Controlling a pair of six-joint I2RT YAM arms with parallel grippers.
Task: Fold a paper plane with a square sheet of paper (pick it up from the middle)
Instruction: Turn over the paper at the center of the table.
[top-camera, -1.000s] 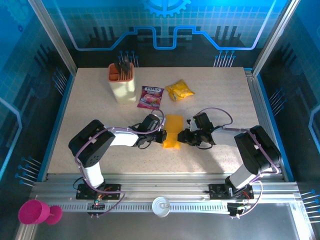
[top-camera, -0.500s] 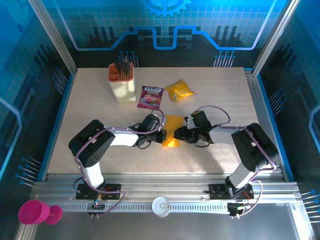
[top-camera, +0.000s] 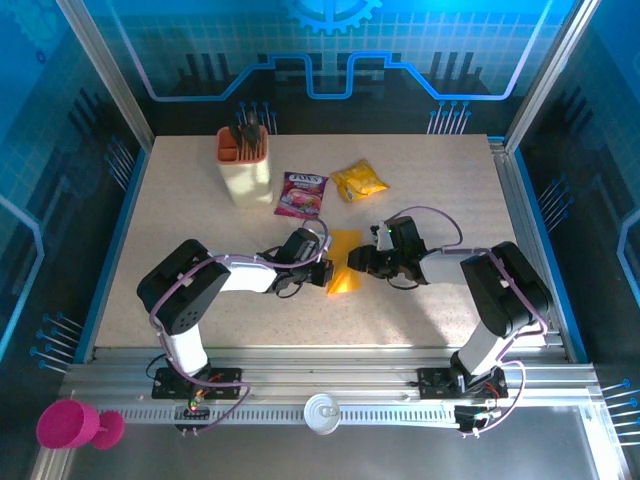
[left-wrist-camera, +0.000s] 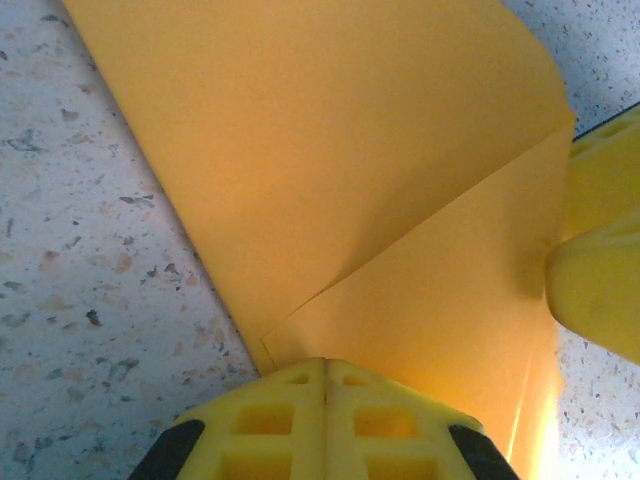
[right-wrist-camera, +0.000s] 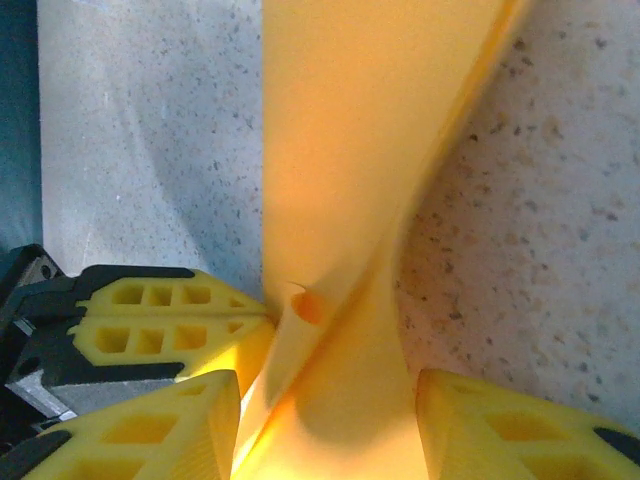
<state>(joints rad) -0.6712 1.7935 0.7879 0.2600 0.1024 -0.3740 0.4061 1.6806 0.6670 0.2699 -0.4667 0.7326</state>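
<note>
The square sheet of paper (top-camera: 342, 281), orange-yellow and partly folded, lies mid-table between both grippers. My left gripper (top-camera: 322, 273) is shut with its fingertips (left-wrist-camera: 300, 385) pinched on the paper's (left-wrist-camera: 330, 150) near edge, where a folded flap ends. My right gripper (top-camera: 358, 262) is open, one finger on each side of the paper (right-wrist-camera: 350, 120). In the right wrist view the sheet curls up between the open right gripper (right-wrist-camera: 330, 430). The left gripper's fingers (right-wrist-camera: 170, 320) touch the sheet's left edge. A right fingertip (left-wrist-camera: 600, 270) rests against the paper's right side.
A beige holder (top-camera: 246, 165) stands at the back left. A purple printed packet (top-camera: 302, 192) and a crinkled yellow snack packet (top-camera: 359, 180) lie just behind the paper. A pink cup (top-camera: 68, 425) sits off the table at the front left.
My right gripper has slid left and slightly back along the paper while its jaws widened. The paper looks narrower and more bunched. The left gripper has stayed in place, shut.
</note>
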